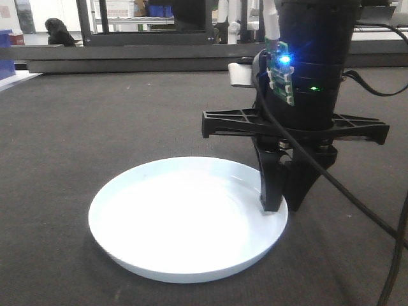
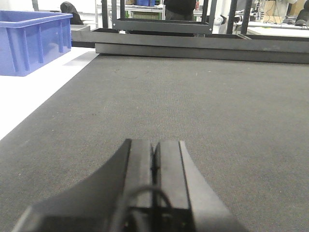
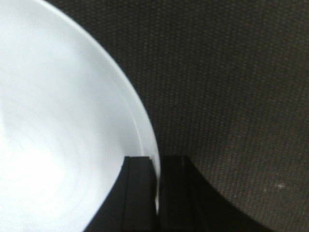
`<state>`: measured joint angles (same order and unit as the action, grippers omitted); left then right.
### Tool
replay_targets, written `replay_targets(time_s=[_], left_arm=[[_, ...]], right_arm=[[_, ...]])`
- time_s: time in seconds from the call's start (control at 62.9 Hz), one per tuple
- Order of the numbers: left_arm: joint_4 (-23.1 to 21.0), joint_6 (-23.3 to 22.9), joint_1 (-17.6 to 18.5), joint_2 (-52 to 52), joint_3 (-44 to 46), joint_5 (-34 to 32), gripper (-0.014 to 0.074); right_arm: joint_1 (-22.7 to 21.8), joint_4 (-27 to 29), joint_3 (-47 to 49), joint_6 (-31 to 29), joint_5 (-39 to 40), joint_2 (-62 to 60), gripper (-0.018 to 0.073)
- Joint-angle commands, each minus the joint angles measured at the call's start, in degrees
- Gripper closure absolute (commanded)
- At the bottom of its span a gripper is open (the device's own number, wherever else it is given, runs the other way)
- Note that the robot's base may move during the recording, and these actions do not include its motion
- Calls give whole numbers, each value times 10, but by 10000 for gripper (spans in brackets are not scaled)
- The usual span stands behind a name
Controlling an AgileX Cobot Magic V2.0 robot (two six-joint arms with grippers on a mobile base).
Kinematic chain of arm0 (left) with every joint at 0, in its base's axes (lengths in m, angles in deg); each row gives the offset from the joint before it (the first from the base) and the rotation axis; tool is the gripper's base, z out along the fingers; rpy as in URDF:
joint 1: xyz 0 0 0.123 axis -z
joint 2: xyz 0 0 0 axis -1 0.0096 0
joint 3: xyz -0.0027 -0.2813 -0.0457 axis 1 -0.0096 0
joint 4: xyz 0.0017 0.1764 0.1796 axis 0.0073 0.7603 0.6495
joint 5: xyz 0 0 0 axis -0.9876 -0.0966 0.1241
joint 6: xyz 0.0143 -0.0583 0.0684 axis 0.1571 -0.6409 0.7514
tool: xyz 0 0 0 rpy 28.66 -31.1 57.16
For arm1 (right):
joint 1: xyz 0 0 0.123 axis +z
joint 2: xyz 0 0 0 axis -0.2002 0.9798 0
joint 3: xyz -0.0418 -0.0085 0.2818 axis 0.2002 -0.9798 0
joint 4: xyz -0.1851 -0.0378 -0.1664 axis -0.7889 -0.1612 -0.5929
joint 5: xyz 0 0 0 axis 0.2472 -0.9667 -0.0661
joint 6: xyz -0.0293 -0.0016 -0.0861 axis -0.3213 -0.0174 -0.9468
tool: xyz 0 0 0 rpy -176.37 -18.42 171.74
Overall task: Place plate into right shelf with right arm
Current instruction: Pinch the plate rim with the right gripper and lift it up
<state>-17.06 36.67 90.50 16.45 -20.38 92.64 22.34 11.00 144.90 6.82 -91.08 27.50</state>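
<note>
1. A dark grey woven mat (image 1: 95, 115) fills my screens. Past its far edge, well behind the plate, I see a low dark ledge and black frames (image 1: 146, 38). The pale shelving beyond them is too small and blurred to sort out.
2. The plate (image 1: 178, 220) lies on the mat, pale and glossy. Glare washes out its middle, so I can read little of its surface.
3. The right gripper (image 1: 284, 204) stands upright at the plate's right rim. One finger is inside the dish and the other outside it, over the mat.
4. From the right wrist camera, the plate (image 3: 58, 121) is cut off at the left and top. Its rim runs straight into the narrow slot of the right gripper (image 3: 157, 193), so I read the pincer as clamped on that rim. The picture is soft and the fingers are nearly black, so the contact itself is hard to see.
5. The arm above the plate is cut off by the top of the front view. A small circuit board (image 1: 280, 70) glows blue on it, and a black cable (image 1: 357, 210) trails down to the right of the plate.
6. The left gripper (image 2: 155, 164) shows only in its own camera, low over the mat. Its fingers are pressed together with a thin seam between them, and they hold nothing. I cannot place it relative to the plate.
7. A blue bin (image 2: 29, 41) sits at that view's left edge, cut off, on a white surface beside the mat.
</note>
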Motion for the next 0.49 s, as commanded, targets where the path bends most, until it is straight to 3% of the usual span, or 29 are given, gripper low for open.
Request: replay_targets(time_s=[0.0, 0.175, 0.286, 0.477], left_arm=[[-5, -4, 1, -6, -6, -52, 724], [-5, -4, 1, -6, -6, -52, 724], [-5, -4, 1, -6, -6, -52, 724], [-5, -4, 1, -6, -6, -52, 724]], right_arm=[[0, 0, 18, -4, 5, -42, 510], [-8, -5, 17, -18, 33, -105, 510], [-19, -14, -2, -70, 81, -149, 510], [-46, -13, -96, -180, 235, -250, 510]])
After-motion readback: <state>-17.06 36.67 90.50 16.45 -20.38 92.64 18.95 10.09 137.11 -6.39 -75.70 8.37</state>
